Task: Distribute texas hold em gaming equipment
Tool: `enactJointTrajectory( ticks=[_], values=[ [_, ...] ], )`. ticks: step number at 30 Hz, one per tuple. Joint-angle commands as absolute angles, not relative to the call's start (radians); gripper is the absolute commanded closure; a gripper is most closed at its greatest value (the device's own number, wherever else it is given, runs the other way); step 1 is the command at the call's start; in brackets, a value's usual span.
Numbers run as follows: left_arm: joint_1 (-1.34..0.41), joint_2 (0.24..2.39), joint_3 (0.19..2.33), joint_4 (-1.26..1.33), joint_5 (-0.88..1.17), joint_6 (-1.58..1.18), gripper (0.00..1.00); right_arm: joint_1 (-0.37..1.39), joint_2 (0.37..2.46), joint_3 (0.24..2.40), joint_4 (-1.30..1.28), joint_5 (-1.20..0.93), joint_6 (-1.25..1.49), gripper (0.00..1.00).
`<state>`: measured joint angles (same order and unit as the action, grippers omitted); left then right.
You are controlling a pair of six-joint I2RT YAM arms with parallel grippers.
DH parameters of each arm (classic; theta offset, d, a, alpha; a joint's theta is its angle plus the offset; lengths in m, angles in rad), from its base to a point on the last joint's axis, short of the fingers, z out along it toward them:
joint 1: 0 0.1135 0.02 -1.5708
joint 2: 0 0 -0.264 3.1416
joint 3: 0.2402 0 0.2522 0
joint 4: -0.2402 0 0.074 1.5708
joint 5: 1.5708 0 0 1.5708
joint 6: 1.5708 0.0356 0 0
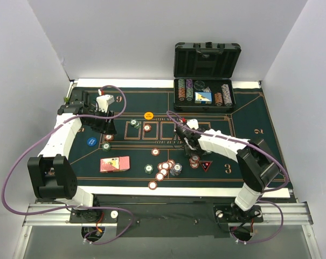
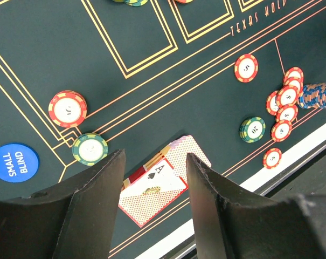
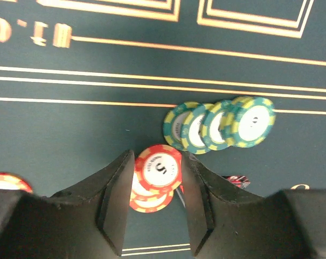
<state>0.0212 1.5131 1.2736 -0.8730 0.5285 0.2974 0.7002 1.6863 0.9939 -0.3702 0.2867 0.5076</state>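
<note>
We see the left fingers (image 2: 95, 210) released: the two stand apart with nothing between them, hanging above the left half of the dark green felt mat (image 1: 87, 164). Through their gap we look down on a small pile of playing cards (image 2: 168, 181), pink-red backs up, with an ace of spades (image 2: 154, 174) showing face up among them. In the overhead view the pile's long axis runs left to right, roughly along the near edge of the worktop (image 1: 119, 190), and the cards are slightly fanned. To the left of the pile and a little farther back, the blue "small blind" button (image 2: 13, 162) lies flat on the felt. A red-edged chip (image 2: 68, 108) and a green-edged chip (image 2: 90, 148) sit close together just beside it.

The right fingers (image 3: 117, 205) are grasping a red chip (image 3: 158, 168). It lies flat with its "5" face up and a finger against its rim on either side, on top of a few more red chips (image 3: 146, 200). Just beyond it, several green chips (image 3: 216, 125) overlap in a row whose long axis runs left to right in the wrist view, each leaning on the next.

Near the middle of the mat's near side, a cluster of red chips (image 1: 165, 166) lies flat, with a short darker stack (image 1: 176, 169) right against it. The orange button (image 1: 148, 115) lies farther back. The black case (image 1: 207, 56) stands at the far right, lid upright, with rolls of chips (image 1: 189, 90) on edge in its tray, their axes running far to near.
</note>
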Motion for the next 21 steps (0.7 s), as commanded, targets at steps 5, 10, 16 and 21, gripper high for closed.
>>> enactJointTrajectory(
  ticks=[5, 10, 16, 21],
  values=[
    [0.025, 1.494, 1.29, -0.879, 0.528, 0.321, 0.41, 0.778, 1.736, 1.27, -0.41, 0.22, 0.469, 0.62],
    [0.025, 1.488, 1.29, -0.882, 0.529, 0.321, 0.41, 0.825, 1.87, 1.431, -0.402, 0.083, 0.417, 0.55],
    [0.025, 1.483, 1.284, -0.876, 0.531, 0.31, 0.41, 0.853, 2.032, 1.545, -0.405, 0.009, 0.379, 0.5],
    [0.025, 1.482, 1.282, -0.879, 0.528, 0.307, 0.41, 0.887, 2.109, 1.624, -0.431, -0.015, 0.353, 0.48]
  ],
)
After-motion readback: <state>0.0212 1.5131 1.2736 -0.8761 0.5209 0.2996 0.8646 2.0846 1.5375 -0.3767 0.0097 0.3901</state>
